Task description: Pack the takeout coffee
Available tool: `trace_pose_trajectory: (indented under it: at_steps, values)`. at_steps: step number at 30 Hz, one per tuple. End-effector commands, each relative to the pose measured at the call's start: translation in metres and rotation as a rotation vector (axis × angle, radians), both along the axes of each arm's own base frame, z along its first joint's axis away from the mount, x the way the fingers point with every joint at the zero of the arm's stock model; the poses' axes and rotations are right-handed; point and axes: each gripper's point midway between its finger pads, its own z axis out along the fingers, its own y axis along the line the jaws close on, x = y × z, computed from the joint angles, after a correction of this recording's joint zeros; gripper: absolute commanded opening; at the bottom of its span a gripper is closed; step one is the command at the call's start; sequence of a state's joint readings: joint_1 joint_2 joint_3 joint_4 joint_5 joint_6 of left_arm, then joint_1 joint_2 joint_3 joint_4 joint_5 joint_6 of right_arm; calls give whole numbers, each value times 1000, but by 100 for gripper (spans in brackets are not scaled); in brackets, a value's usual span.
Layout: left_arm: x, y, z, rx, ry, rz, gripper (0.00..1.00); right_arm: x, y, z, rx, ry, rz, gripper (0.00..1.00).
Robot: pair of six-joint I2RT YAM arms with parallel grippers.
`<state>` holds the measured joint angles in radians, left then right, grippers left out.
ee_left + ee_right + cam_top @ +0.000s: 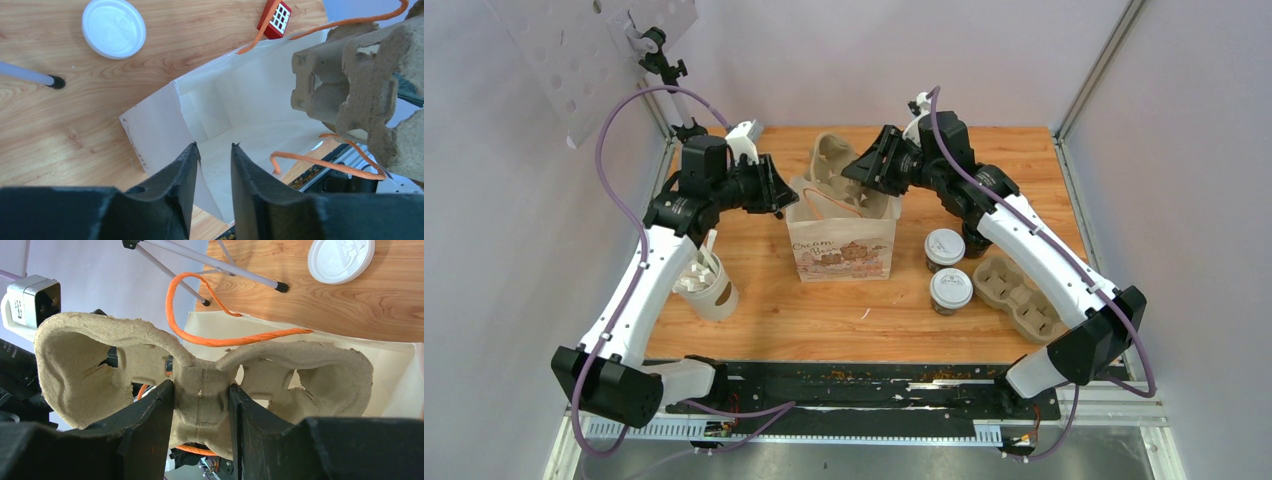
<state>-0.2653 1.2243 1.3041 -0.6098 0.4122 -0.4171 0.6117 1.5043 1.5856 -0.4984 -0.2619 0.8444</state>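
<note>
Two takeout coffee cups with white sip lids stand on the table right of the bag, one (944, 248) behind the other (951, 290). A printed paper bag (842, 250) stands open at the centre. My right gripper (856, 172) is shut on the middle of a cardboard cup carrier (832, 160) and holds it above the bag's mouth; the right wrist view shows its jaws (201, 387) pinching the carrier (75, 355). My left gripper (782, 195) is at the bag's left rim. Its jaws (214, 147) stand apart, with the bag's side wall (155, 125) running between them.
A second cardboard carrier (1014, 290) lies flat right of the cups. A lidless pale cup (709, 285) stands at the left. A loose white lid (114, 28) and a small red block (275, 19) lie behind the bag. The bag's orange handles (225, 340) stick up.
</note>
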Motion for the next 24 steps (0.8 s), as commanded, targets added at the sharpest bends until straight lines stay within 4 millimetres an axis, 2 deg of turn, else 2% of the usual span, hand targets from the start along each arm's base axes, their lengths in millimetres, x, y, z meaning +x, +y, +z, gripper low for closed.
trace_pose_trajectory:
  at_steps: [1, 5, 11, 20, 24]
  values:
    - [-4, 1, 33, -27, -84, -13, 42, 3, 0, 6, 25, -1, -34, 39]
    - [-6, 2, 57, -53, -123, 9, 48, 5, -4, -2, -7, 13, -56, 39]
    - [-15, -1, 73, -85, -130, -11, 55, 7, -6, -11, -38, 34, -68, 38]
    - [-13, 2, 54, -66, -84, 9, 55, 8, -8, -25, -102, 63, -65, 38]
    - [-7, 11, 44, -35, -68, 69, 53, 6, -7, -34, -165, 71, -44, 38]
